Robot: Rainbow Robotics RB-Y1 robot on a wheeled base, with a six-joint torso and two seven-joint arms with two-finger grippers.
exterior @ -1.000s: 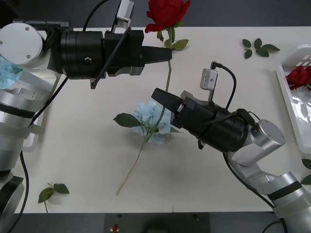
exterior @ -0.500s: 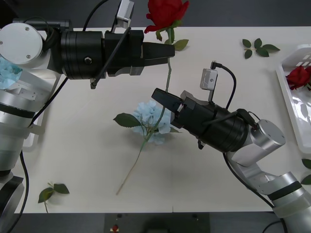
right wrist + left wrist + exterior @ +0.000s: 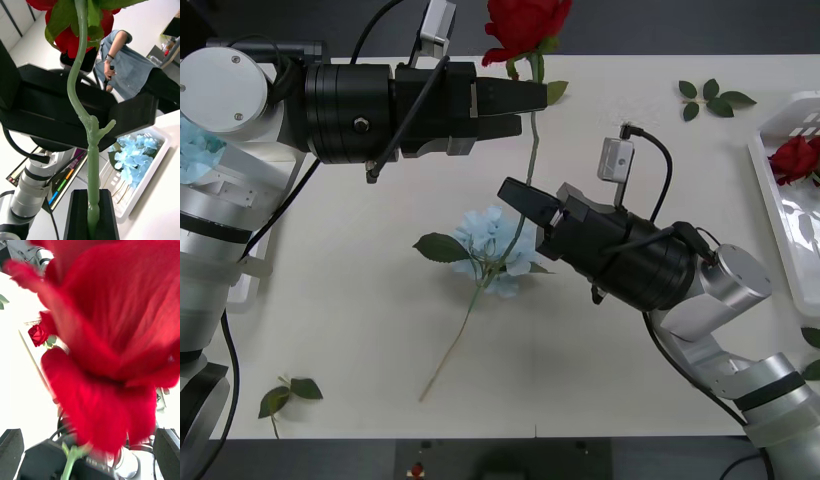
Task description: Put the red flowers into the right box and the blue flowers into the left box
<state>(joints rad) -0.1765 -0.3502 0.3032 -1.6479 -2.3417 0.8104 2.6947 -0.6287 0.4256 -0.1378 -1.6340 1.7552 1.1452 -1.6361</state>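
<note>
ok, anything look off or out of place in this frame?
Nothing damaged or spilled. The odd bit: one red rose is held upright in mid-air, the right gripper shut on its stem, the left gripper open around it higher up. A blue flower lies loose on the table beneath.

A robotics lab: a plain white table, a bystander in the white-walled room behind, and a lit monitor nearby.

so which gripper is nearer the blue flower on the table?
Right. The right gripper sits just above the blue flower, shut on the red rose's stem; the left gripper is farther, up by the bloom.
</note>
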